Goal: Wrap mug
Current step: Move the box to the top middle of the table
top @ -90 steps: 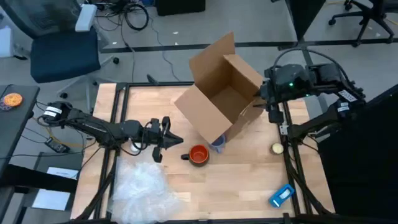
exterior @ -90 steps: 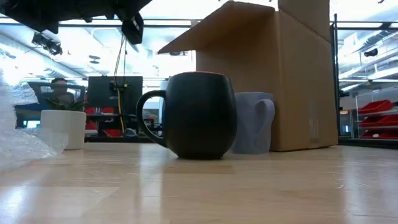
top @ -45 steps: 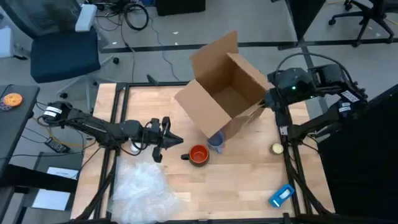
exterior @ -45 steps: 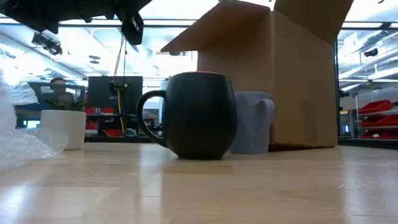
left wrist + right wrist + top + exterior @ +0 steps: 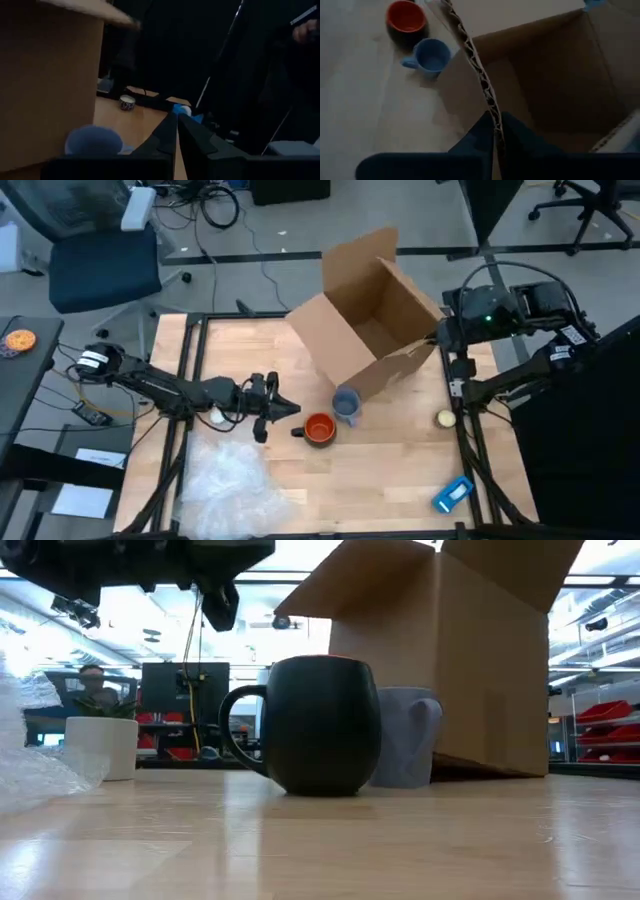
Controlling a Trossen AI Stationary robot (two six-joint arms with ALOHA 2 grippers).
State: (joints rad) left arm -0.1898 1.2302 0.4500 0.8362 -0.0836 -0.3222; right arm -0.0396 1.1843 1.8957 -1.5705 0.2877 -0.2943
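**Box is tipped up, so go easy before any wrapping starts**

While the right pincer [image 5: 495, 131] is pinching the edge of the cardboard box [image 5: 375, 310] wall, the box sits tilted with one bottom edge lifted off the worktop [image 5: 400, 470], open mouth facing up and toward the right arm. My read is this is a clear-the-box step, not wrapping yet.

The dark mug with the orange inside [image 5: 319, 429] sits near the middle of the worktop, and the blue mug [image 5: 346, 404] is just beside it, close to the box's low corner. The bubble wrap [image 5: 228, 480] is bunched at the near left, well apart from both mugs.

The left pincer [image 5: 283, 410] hovers just left of the orange mug with its fingers pressed together, nothing in them.

Tips if I were driving:
- Keep the box swing slow; that low corner could clip the blue mug and knock it into the orange one.
- A single cardboard wall can slip or fold, so don't yank.
- Left fingers need to spread before going for mug or wrap.
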